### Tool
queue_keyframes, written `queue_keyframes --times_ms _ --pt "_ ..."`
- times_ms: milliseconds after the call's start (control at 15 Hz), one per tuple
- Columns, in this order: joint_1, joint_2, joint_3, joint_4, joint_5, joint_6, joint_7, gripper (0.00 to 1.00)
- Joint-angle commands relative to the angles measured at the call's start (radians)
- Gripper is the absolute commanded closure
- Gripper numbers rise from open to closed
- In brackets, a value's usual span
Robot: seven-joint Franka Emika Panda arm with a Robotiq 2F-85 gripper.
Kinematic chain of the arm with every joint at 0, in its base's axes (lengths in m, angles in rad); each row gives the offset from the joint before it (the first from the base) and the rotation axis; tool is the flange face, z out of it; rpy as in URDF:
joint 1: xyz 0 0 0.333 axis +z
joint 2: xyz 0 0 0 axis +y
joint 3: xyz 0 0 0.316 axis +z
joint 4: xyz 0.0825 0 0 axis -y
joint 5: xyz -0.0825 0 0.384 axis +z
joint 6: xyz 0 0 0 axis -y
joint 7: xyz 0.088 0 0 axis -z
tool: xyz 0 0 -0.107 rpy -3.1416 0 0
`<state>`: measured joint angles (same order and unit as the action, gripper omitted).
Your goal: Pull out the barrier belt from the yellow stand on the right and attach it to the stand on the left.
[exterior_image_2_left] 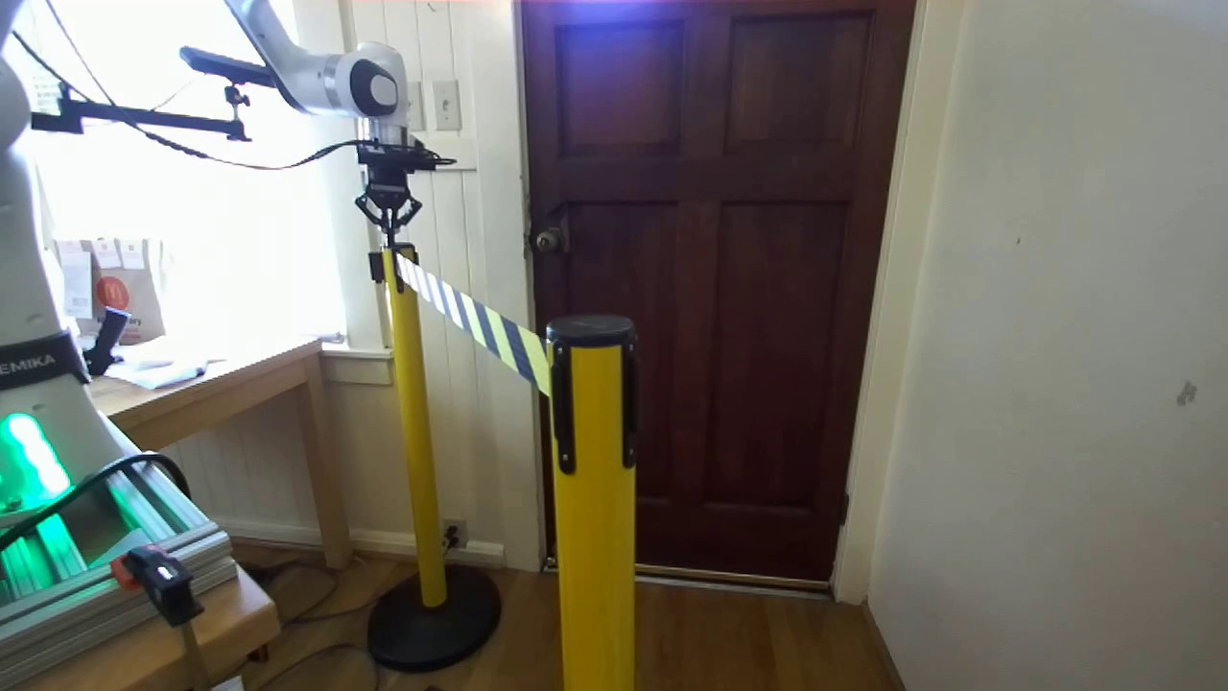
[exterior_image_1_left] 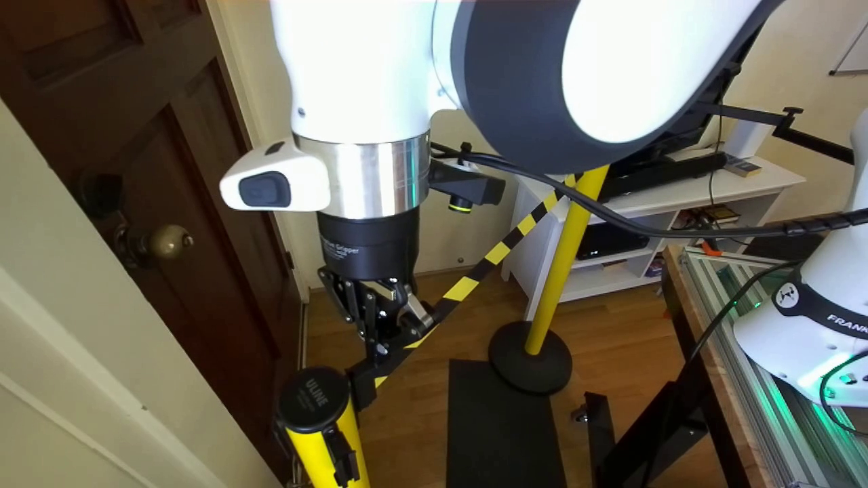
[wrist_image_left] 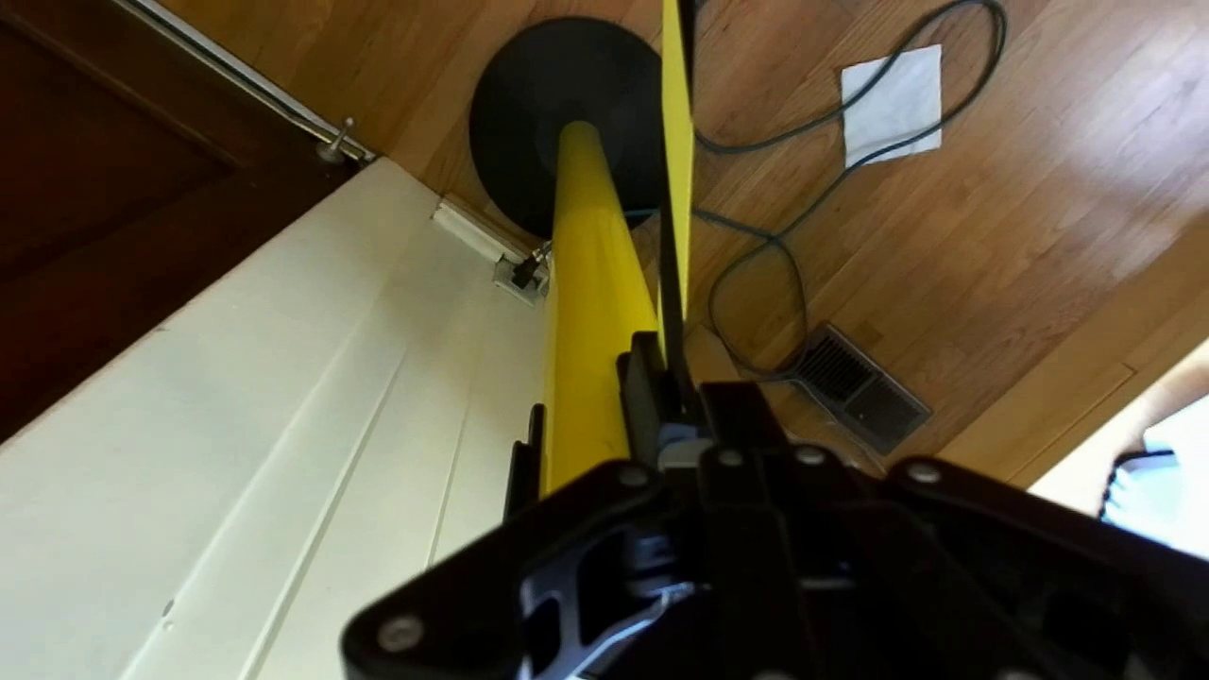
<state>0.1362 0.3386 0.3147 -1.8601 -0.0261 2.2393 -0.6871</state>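
Barrier belt [exterior_image_2_left: 480, 326]: Striped yellow and black, it stretches straight between the stands in both exterior views — out from the right stand [exterior_image_2_left: 597, 537], just below its dark cap [exterior_image_2_left: 591, 331], and across to the head of the left stand [exterior_image_2_left: 414, 432].
Black end piece [exterior_image_1_left: 366, 385]: At the belt's tip, it sits at the side of the left stand, beside the lid lettered ULINE [exterior_image_1_left: 313, 396]; whether it is seated in a slot cannot be told.
Gripper [exterior_image_2_left: 389, 236]: Pointing down over the left stand, fingers drawn fully together right at the belt's end — whether any strap is pinched between them, these angles cannot show.
Wrist view: The belt shows as a thin edge beside the left stand's yellow shaft, which runs down to a round black foot [wrist_image_left: 524, 104] on the wood floor [wrist_image_left: 1039, 189].
Robot arm [exterior_image_1_left: 352, 68]: White and jointed, it fills the top of an exterior view, a dark cable [exterior_image_1_left: 746, 232] trailing toward the robot's base [exterior_image_1_left: 780, 339], lit green.
Door [exterior_image_2_left: 720, 115]: Dark paneled wood with a round knob [exterior_image_2_left: 549, 240], rising beyond the right stand.
Underfoot: A black mat [exterior_image_1_left: 502, 427] lies just beside the right stand; a vent [wrist_image_left: 859, 387] and a white sheet [wrist_image_left: 897, 109], crossed by a loose cord [wrist_image_left: 776, 241], show in the wrist view.
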Motion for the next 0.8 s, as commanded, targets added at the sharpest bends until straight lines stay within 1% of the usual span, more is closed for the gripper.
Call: queue_keyframes --times_ms 0,333,733 --pt "0.028 0.005 -0.026 0.011 -0.03 -0.04 0.021 1.0" --pt "0.044 0.023 -0.039 0.021 -0.057 -0.047 0.03 1.0" --pt "0.059 -0.002 -0.046 0.022 -0.101 -0.052 0.06 1.0"
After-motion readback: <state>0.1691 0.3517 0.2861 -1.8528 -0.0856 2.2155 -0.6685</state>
